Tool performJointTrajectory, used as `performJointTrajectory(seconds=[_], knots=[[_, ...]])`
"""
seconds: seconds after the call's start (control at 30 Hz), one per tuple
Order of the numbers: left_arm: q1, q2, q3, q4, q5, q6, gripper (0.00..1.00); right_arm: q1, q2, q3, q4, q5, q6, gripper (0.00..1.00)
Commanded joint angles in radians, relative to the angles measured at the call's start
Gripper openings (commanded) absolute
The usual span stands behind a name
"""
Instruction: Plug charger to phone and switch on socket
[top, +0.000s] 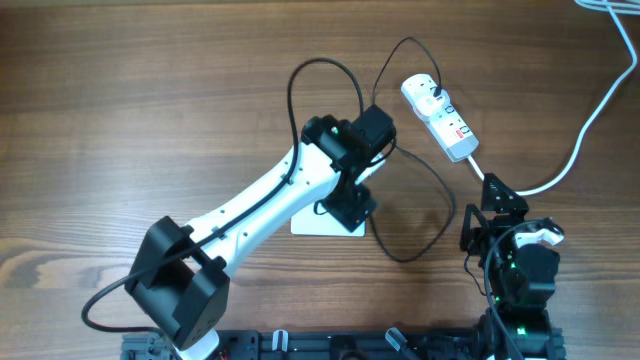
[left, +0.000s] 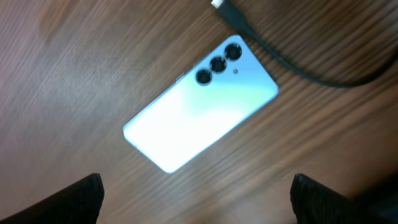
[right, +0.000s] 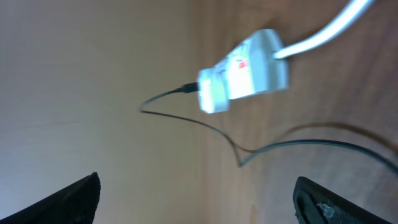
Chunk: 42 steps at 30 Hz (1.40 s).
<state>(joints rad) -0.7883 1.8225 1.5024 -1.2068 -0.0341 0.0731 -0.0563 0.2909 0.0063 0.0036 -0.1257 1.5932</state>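
The phone (left: 199, 107) lies back-up on the wood, silvery-white with three lenses; in the overhead view only its white edge (top: 318, 226) shows under the left arm. My left gripper (top: 350, 207) hovers over it, open and empty (left: 196, 190). The charger's connector tip (left: 227, 10) lies on the table just beyond the phone's camera corner, apart from it. Its thin black cable (top: 447, 190) loops back to the socket (top: 440, 118), where it is plugged in. My right gripper (top: 485, 207) is open and empty (right: 196, 186), below the socket (right: 242, 71).
The socket's thick white cord (top: 590, 120) runs off to the upper right; it also shows in the right wrist view (right: 323, 31). The left arm's own black cable (top: 320, 75) arcs above its wrist. Bare wooden table (top: 130, 110) lies to the left.
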Motion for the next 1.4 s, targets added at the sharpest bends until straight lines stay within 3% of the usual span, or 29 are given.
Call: performJointTrajectory(seconds=[0.0,0.17,0.27,0.37,0.43,0.83,0.9,1.1,1.2,1.23,1.33,1.37], knots=[[0.001,0.013,-0.128,0.115,-0.062,0.309,0.97,-0.005,0.080,-0.001,0.003,0.021,0.009,0.99],[0.000,0.013,-0.241,0.266,-0.045,0.560,0.95,-0.005,0.203,-0.001,0.003,0.021,0.230,1.00],[0.003,0.013,-0.253,0.279,0.029,0.680,0.94,-0.005,0.238,-0.001,0.018,0.021,0.145,1.00],[0.011,0.014,-0.306,0.404,0.026,0.682,0.97,-0.005,0.238,-0.001,0.064,0.019,-0.072,1.00],[0.019,0.020,-0.345,0.450,0.026,0.683,0.97,-0.005,0.238,-0.001,0.090,0.005,-0.124,1.00],[0.021,0.086,-0.426,0.534,0.026,0.678,0.98,-0.005,0.238,-0.001,0.164,-0.014,-0.124,1.00],[0.021,0.118,-0.426,0.534,0.026,0.674,0.89,-0.005,0.238,-0.001,0.164,-0.014,-0.124,1.00],[0.088,0.146,-0.426,0.555,0.006,0.502,0.80,-0.005,0.238,-0.001,0.164,-0.014,-0.124,1.00],[0.180,0.146,-0.426,0.600,-0.002,0.360,0.56,-0.005,0.238,-0.001,0.164,-0.014,-0.124,1.00],[0.215,0.146,-0.426,0.615,-0.002,0.308,0.53,-0.005,0.238,-0.001,0.164,-0.014,-0.124,1.00],[0.324,0.146,-0.425,0.663,-0.002,0.176,0.69,-0.005,0.238,-0.001,0.164,-0.014,-0.124,1.00],[0.352,0.146,-0.425,0.687,-0.001,0.133,0.69,-0.005,0.238,-0.001,0.164,-0.014,-0.124,1.00]])
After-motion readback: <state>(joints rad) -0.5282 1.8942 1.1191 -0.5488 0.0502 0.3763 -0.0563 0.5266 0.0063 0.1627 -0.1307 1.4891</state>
